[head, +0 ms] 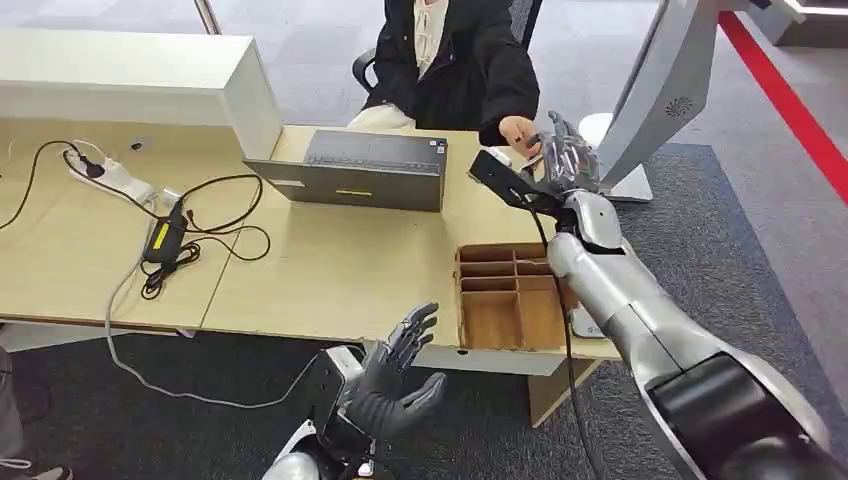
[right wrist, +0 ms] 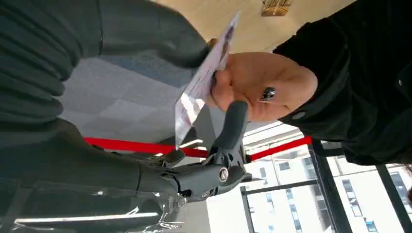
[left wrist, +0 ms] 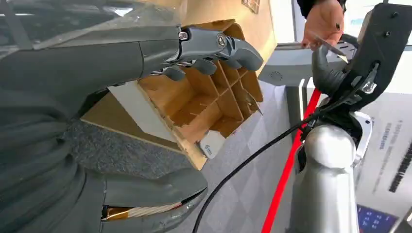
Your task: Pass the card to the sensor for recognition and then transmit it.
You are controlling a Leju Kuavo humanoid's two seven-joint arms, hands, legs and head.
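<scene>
Card handover at desk (head: 300, 280), right hand (head: 568, 160) open and person's hand (head: 518, 131) holding card (right wrist: 201, 85).

Largest first: seated person in black sleeve (right wrist: 359, 82); laptop (head: 350, 170), no legible brand; brown divider box (head: 505, 295) at desk edge. Right wrist view shows card pinched in person's fingers, robot hand open, print unreadable. Left hand (head: 400, 375) low by desk front, fingers spread, holding nothing; left wrist view adds a small white sensor beside box.

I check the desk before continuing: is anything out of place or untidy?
The white sensor lies beside the cardboard divider box, not in a compartment. The black cables by the power strip are tangled.
</scene>
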